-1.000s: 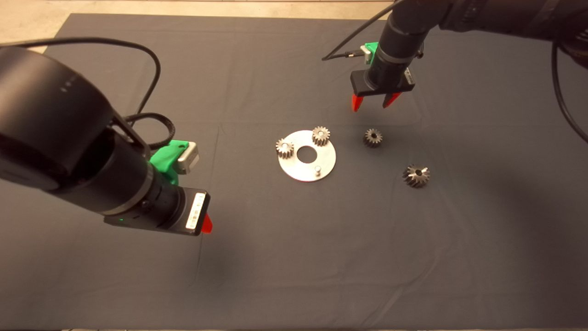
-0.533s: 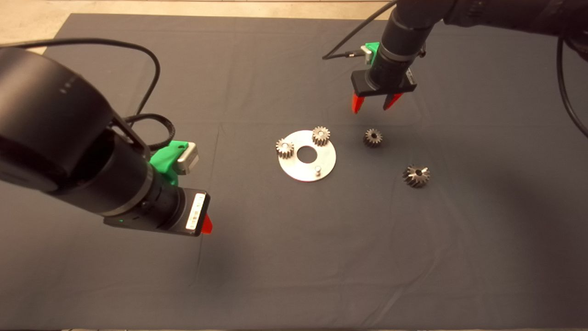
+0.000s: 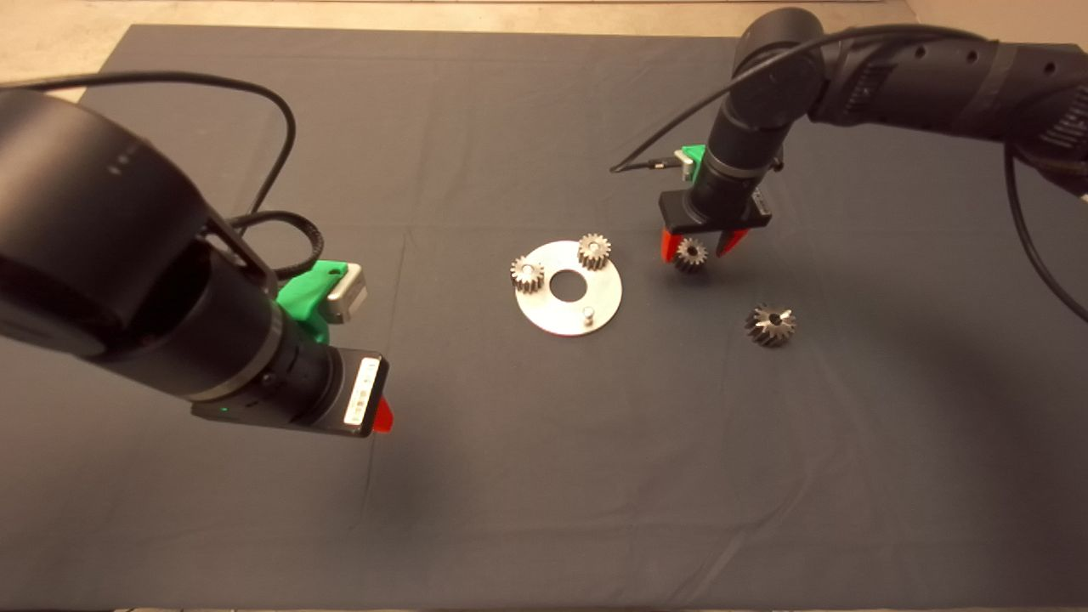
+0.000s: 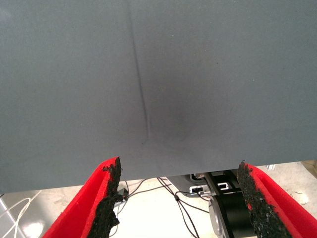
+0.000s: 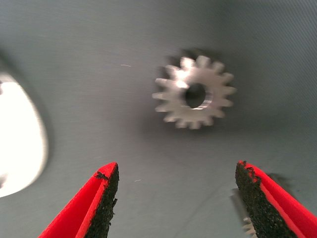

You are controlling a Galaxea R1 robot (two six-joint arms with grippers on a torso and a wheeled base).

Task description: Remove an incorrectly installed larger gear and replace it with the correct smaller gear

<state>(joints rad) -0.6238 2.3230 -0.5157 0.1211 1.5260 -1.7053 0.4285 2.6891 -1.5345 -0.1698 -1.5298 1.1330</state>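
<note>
The smaller gear (image 3: 690,254) lies loose on the mat just right of the round metal plate (image 3: 552,319). My right gripper (image 3: 698,252) hangs open directly over it, one red finger on each side, apart from it. In the right wrist view the smaller gear (image 5: 194,94) lies flat beyond the open gripper (image 5: 178,198), bore facing up. The larger gear (image 3: 771,325) rests on the mat further right and nearer the front. The plate carries two small gears (image 3: 527,274) (image 3: 594,251) and one bare peg (image 3: 587,314). My left gripper (image 3: 381,415) stays parked at the left, open over bare mat (image 4: 178,198).
The plate's bright edge (image 5: 20,144) shows beside the right gripper. The dark mat (image 3: 544,476) spreads wide in front of the plate. Floor and cables (image 4: 163,198) show past the mat's edge in the left wrist view.
My right gripper has come down and toward the front, from behind the smaller gear to straddling it, still open. The gears, plate and left arm have not moved.
</note>
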